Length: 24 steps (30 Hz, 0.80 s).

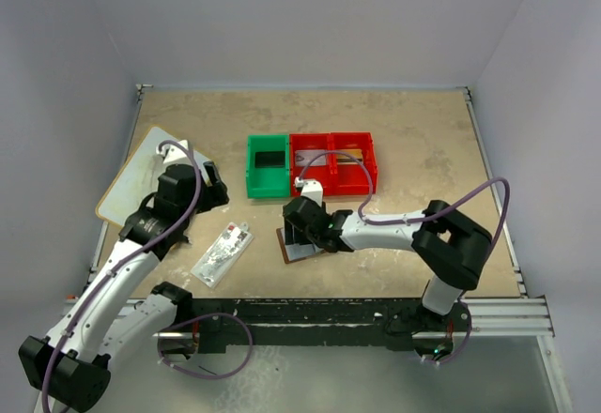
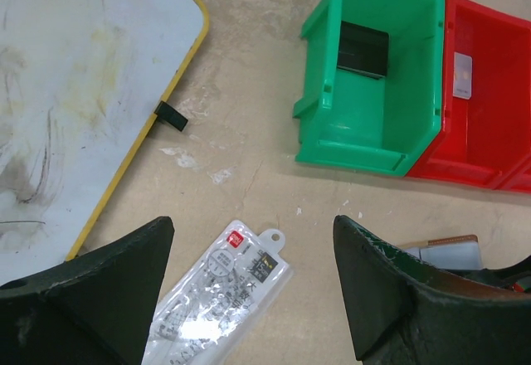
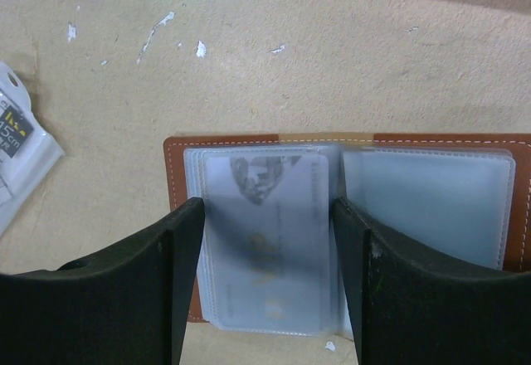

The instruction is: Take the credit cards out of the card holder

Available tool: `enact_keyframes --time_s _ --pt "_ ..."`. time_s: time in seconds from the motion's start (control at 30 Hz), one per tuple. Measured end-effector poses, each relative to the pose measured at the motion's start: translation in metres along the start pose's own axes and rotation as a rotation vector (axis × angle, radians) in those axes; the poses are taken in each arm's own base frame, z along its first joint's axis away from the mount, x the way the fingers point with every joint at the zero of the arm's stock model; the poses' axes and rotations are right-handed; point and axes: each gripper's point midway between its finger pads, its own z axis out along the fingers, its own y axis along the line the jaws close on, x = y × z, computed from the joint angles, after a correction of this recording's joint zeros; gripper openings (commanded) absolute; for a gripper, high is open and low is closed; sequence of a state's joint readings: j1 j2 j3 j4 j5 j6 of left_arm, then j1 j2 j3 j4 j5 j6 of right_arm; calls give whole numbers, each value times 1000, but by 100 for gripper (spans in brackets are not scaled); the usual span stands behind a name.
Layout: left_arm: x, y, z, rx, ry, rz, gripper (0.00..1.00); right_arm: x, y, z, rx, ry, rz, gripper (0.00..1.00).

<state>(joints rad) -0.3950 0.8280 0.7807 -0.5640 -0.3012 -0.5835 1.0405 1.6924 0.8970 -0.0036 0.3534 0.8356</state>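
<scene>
Right wrist view is showing the right pincer (image 3: pixel 267 206) sitting over the card holder (image 3: pixel 427 199), which is lying open on the table (image 3: pixel 332 50) directly beneath it. Its fingers are standing apart, straddling a pale card (image 3: pixel 270 274) in a clear pocket; whether they are squeezing it I cannot tell. The left pincer (image 2: pixel 253 226) is hanging released, with a plastic packet (image 2: pixel 220 299) beneath it and a green bin (image 2: pixel 365 133) ahead to its right.

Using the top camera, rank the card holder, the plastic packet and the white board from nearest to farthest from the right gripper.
1. Card holder, directly under the right gripper.
2. Plastic packet, to its left.
3. White board, far left.
</scene>
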Motion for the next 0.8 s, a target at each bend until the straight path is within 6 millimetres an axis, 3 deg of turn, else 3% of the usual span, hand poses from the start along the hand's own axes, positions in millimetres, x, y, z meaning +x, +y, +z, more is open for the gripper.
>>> enact_keyframes --time_s 0.37,0.8 --pt "-5 7 -3 -33 -30 -3 75 0 -1 2 87 -12 -54 65" --pt "-5 7 -3 -33 -30 -3 75 4 1 -1 39 -13 -36 53"
